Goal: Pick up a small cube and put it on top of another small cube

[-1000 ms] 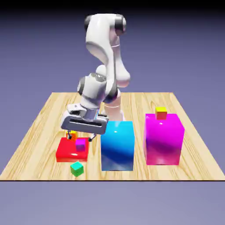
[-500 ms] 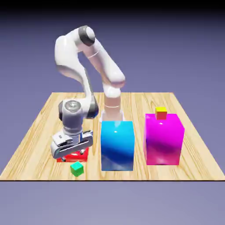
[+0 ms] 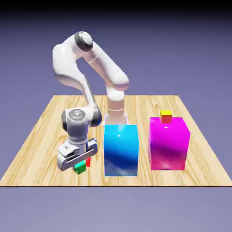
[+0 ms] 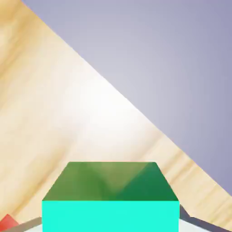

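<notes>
The small green cube (image 3: 80, 168) sits near the table's front edge, left of the blue block. My gripper (image 3: 80, 166) has come down over it and is shut on it; only the cube's lower part shows under the hand. In the hand view the green cube (image 4: 111, 199) fills the bottom middle between the fingertips, which it mostly hides. A tiny orange cube with a yellow top (image 3: 166, 116) stands on the magenta block. The purple cube is hidden behind the hand.
A tall blue block (image 3: 121, 150) stands just right of the gripper, and a magenta block (image 3: 169, 143) further right. A sliver of the low red block (image 3: 88, 161) shows behind the hand. The table's front edge (image 3: 113, 185) is close.
The arm swung from above the red block forward and down onto the green cube. The jaws went from open to shut on the cube.
</notes>
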Robot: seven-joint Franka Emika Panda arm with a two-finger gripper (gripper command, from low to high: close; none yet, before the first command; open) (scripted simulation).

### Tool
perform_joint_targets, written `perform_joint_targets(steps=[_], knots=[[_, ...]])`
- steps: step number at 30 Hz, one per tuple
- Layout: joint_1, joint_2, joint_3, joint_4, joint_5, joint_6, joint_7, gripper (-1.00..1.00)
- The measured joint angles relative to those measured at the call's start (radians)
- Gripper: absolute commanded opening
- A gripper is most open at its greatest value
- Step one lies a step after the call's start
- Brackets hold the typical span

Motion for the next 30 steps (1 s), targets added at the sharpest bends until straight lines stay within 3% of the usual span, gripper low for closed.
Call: perform_joint_targets(steps=[12, 30], knots=[[0.221, -0.307, -0.435, -0.076, 0.437, -0.032, 0.473, -1.00], [0.672, -0.921, -1.087, -0.523, 0.949, 0.096, 1.233, -1.00]])
